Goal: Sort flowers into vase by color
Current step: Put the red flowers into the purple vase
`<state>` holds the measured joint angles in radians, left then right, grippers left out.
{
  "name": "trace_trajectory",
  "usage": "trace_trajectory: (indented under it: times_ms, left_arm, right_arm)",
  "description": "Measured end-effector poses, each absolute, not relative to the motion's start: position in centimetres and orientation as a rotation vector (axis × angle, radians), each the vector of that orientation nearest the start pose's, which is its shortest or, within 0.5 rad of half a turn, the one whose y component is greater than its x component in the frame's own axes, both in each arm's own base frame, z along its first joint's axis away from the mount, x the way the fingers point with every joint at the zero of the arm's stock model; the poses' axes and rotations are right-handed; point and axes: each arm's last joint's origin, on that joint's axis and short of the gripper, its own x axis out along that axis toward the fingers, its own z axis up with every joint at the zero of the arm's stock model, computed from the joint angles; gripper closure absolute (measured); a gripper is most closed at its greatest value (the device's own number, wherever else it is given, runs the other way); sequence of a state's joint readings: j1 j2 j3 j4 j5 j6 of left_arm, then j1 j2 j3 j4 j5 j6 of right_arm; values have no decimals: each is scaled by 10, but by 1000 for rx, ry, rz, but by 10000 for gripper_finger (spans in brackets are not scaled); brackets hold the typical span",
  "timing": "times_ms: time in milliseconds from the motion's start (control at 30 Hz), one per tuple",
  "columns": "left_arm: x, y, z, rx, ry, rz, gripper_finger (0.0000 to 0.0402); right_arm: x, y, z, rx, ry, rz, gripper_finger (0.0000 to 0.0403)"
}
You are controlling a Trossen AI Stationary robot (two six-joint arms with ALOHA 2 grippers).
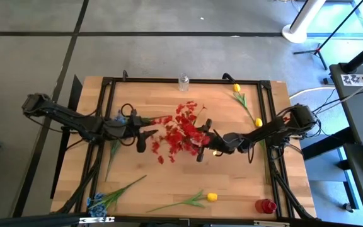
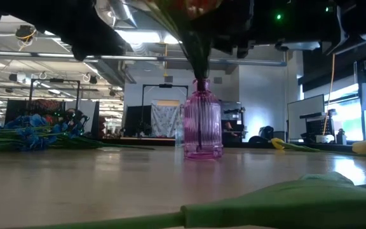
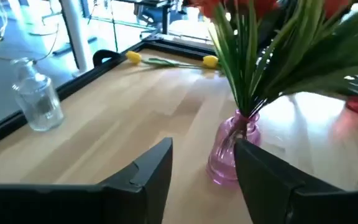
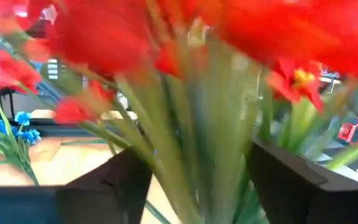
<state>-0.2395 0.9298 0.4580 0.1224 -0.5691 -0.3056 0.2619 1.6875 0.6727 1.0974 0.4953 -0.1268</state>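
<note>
A bunch of red flowers stands with its green stems in a pink ribbed vase at the table's middle. My right gripper is open, coming level from the table's right, its fingers on either side of the stems just under the blossoms. My left gripper is open to the left of the bunch, with the pink vase a little beyond its fingertips. Yellow tulips lie flat at the far right, and another tulip lies near the front edge. Blue flowers lie at the near left.
A clear glass bottle stands at the far edge. A small red vase stands at the near right corner. More blue flowers lie under my left arm. A green leaf lies close to the low camera.
</note>
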Motion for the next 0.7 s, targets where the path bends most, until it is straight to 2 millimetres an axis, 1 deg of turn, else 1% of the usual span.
trace_trajectory:
  times_ms: [133, 233, 467, 700]
  left_arm:
    - [193, -24, 225, -157, 278, 406, 193]
    - [193, -21, 225, -148, 275, 419, 177]
    - [194, -18, 226, -149, 267, 432, 181]
    - [196, -19, 231, -174, 211, 413, 183]
  right_arm:
    - [312, 69, 206, -98, -46, -238, 123]
    - [308, 68, 216, -72, -62, -238, 109]
    - [298, 65, 236, -38, -88, -247, 102]
    - [289, 63, 254, -5, -150, -227, 102]
